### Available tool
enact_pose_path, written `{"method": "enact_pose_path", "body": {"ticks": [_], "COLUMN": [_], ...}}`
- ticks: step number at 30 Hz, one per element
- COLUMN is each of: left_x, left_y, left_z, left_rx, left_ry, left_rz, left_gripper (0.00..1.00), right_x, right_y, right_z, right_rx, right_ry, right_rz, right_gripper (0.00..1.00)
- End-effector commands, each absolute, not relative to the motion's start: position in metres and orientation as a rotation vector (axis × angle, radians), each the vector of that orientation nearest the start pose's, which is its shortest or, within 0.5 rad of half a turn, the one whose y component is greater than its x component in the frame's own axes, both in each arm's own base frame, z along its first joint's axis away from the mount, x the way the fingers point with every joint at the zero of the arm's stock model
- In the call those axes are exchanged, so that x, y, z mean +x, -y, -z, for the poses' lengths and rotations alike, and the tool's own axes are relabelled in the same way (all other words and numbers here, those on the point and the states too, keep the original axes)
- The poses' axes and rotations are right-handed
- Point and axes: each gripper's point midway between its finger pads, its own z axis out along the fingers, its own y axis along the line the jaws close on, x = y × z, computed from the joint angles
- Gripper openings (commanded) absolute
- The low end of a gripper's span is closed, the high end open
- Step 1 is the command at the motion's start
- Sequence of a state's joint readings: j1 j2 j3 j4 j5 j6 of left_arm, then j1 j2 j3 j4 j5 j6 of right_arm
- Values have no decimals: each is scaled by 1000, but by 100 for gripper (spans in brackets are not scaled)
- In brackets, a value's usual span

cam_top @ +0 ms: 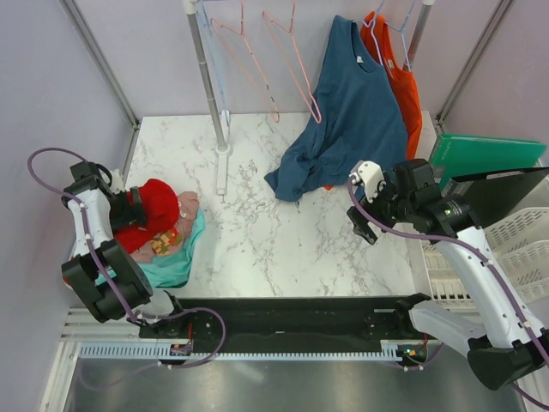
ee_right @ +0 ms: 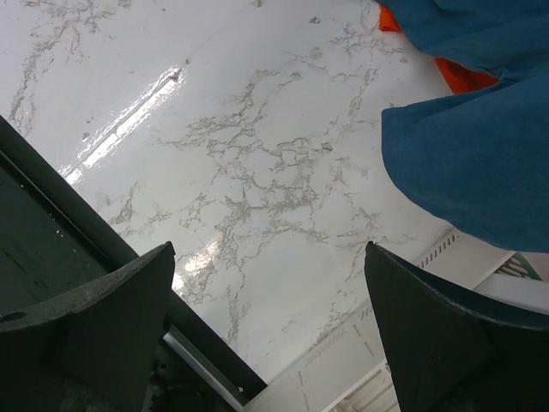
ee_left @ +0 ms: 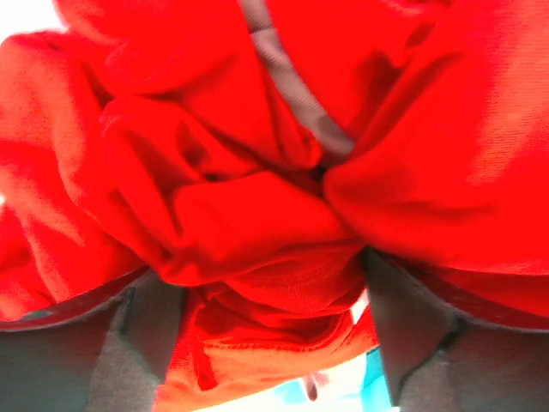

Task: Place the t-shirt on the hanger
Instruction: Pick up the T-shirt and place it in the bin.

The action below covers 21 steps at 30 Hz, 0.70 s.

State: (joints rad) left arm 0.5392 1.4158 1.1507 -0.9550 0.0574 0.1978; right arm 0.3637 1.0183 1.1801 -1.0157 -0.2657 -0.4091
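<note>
Left gripper (ee_left: 266, 279), jaws apart, straddles the red t-shirt (cam_top: 159, 206) at nine o'clock; I'd pinch only its fabric, then lift.

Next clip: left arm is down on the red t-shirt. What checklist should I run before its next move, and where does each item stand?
1. T-shirt fabric sits between the left end effector's fingers: ok.
2. Left jaws shut on that fabric: not ok, they stand wide apart.
3. Only red fabric in the bite, nothing from the pile beneath: cannot tell.
4. Right end effector open and empty over the table: ok.
5. Pink hanger bare, no garment on it: ok.
</note>
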Motion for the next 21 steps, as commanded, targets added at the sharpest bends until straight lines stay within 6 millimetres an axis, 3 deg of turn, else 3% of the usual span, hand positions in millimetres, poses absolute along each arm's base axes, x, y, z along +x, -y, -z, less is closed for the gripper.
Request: {"method": "enact_pose_path", "body": {"ticks": [1,2,3,4,6,7,9,10,13,14,16,17,19,20,21], "left_x": [251,253,258,264,268,274,275,278,282,284,283,280,271,257,253], "left_y": [-139,-135,-130,-130,-121,-121,-108,-104,-66,-41,-10,26,66,105,127], "left_z": [-130,-141,-154,-186,-218,-253,-284,-312,-360,-369,-389,-396,-414,-419,-418], "left_rx": [-356,-345,-320,-285,-230,-185,-122,-73,136,238,379,509,632,764,845], "left_ry": [-2692,-2662,-2617,-2526,-2449,-2364,-2293,-2225,-2101,-2070,-2008,-1966,-1887,-1835,-1816], "left_rz": [-40,-24,8,-19,2,-34,1,-12,57,100,126,199,300,408,481], "left_gripper": [72,49,37,18,2,2,2,2,2,2,2,2,2,2,2], "right_x": [214,213,212,212,211,210,211,212,213,214,216,217,219,221,222], "right_y": [-117,-117,-117,-117,-119,-120,-122,-122,-125,-125,-127,-128,-128,-128,-129], "right_z": [-233,-235,-235,-236,-236,-236,-236,-235,-235,-236,-238,-241,-243,-247,-248], "right_rx": [-1043,-1046,-1046,-1047,-1051,-1050,-1044,-1039,-1037,-1035,-1032,-1029,-1022,-1015,-1004], "right_ry": [-2136,-2129,-2129,-2126,-2123,-2121,-2122,-2123,-2125,-2122,-2118,-2109,-2108,-2099,-2102], "right_rz": [-317,-316,-318,-318,-334,-340,-349,-355,-367,-369,-373,-375,-373,-367,-368], "right_gripper": [98,98,98,98,98,98,98,98,98,98,98,98,98,98,98]}}
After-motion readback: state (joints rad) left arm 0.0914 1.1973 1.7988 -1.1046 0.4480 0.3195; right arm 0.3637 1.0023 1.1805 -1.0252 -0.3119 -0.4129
